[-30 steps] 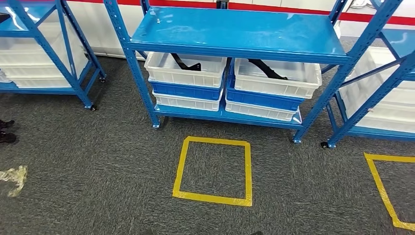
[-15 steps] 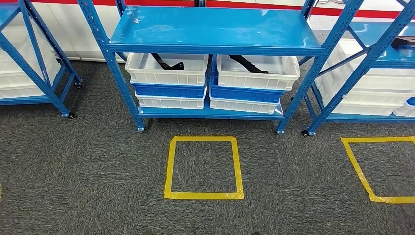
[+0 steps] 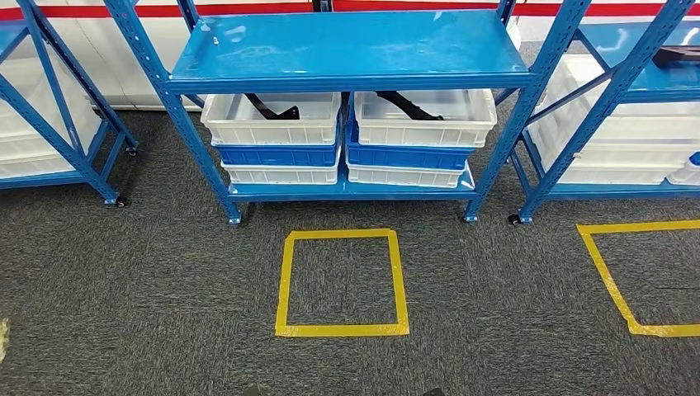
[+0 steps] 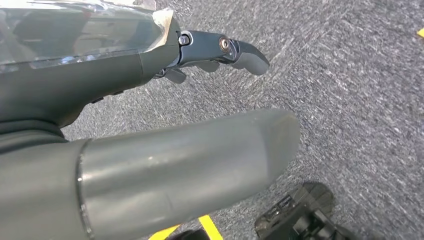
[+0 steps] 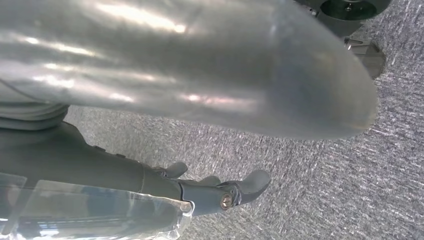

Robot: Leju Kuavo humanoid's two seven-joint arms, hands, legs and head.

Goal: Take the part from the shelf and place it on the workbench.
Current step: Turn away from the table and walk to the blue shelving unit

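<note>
- At twelve o'clock from you stands a blue shelf (image 3: 347,49), its lower level holding two stacks of white and blue bins side by side.
- The top left bin (image 3: 272,120) holds a dark part (image 3: 271,107); the top right bin (image 3: 425,117) holds a second dark part (image 3: 404,104). That is where the task's thing lies, under the upper shelf board.
- Each part is long and thin, its long axis running from eleven o'clock to five o'clock within its bin.
- A yellow taped square (image 3: 285,280) marks the grey carpet between you and the shelf.
- Your left hand (image 4: 200,55) hangs over the carpet, fingers apart and holding nothing.
- Your right hand (image 5: 210,187) hangs likewise, fingers spread and empty.
- Both hands sit low at your sides, well apart from the bins, which lie forward and higher.
- Judging by position, the left part suits your left hand and the right part your right; neither hand is clearly nearer.
</note>
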